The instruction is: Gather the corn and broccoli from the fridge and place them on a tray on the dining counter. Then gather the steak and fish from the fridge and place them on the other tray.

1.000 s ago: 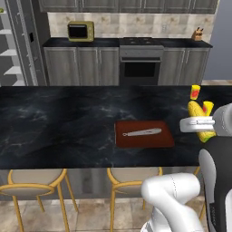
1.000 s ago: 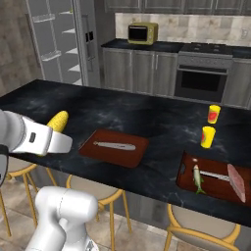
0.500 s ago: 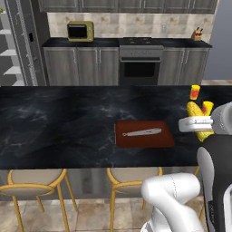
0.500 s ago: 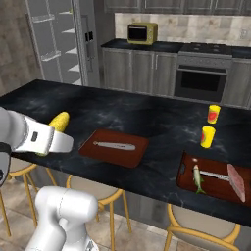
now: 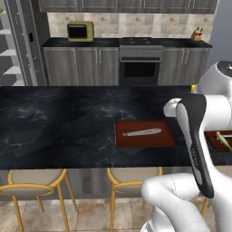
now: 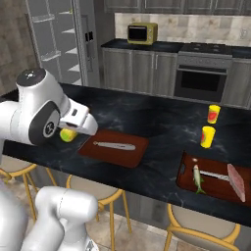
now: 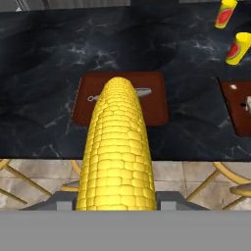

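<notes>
Hand view has the corn (image 7: pixel 117 152) clamped lengthwise in the gripper (image 7: pixel 117 198), short of the near tray (image 7: pixel 122 98) on the dining counter (image 7: pixel 44 59), so delivery seems underway: next, I judge, carry it over that tray and release.

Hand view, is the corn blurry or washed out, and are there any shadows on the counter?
Hand view: the corn is sharp, every kernel distinct, evenly lit without glare; no distinct shadow lies on the dining counter, just dark marble. Right base view: the counter's veins look softer, no glare.
</notes>
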Robot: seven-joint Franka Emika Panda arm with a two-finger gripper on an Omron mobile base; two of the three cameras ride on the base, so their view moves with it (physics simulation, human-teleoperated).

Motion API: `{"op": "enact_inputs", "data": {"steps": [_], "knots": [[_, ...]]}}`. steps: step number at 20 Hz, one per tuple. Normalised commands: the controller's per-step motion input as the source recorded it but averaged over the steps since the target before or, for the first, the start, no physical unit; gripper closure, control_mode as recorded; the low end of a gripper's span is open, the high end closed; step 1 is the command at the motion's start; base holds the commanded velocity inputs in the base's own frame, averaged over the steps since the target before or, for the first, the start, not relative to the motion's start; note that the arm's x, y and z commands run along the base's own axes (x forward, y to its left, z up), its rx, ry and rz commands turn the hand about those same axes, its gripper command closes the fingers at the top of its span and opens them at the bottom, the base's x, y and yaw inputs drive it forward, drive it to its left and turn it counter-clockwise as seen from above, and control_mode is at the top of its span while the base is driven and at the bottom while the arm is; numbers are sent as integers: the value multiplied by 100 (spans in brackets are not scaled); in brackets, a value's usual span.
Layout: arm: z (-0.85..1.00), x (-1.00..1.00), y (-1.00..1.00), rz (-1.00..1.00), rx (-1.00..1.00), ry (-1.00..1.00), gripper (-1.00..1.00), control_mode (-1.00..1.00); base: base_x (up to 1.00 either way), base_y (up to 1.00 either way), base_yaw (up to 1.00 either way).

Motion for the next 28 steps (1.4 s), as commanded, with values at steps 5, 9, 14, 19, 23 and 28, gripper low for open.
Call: {"op": "enact_inputs", "data": {"steps": [5,9,14,19,23,28], "knots": [[-80,93,-2,-5,-3,-1,100,-100,0,0,0],[-79,79,-21,-7,-3,3,100,-100,0,0,0],[-39,82,-26,0,0,18,100,-100,0,0,0],[-37,83,-30,0,0,8,100,-100,0,0,0],[-54,76,-23,0,0,0,100,-100,0,0,0],[-63,27,-4,0,0,-13,100,-100,0,0,0]]}}
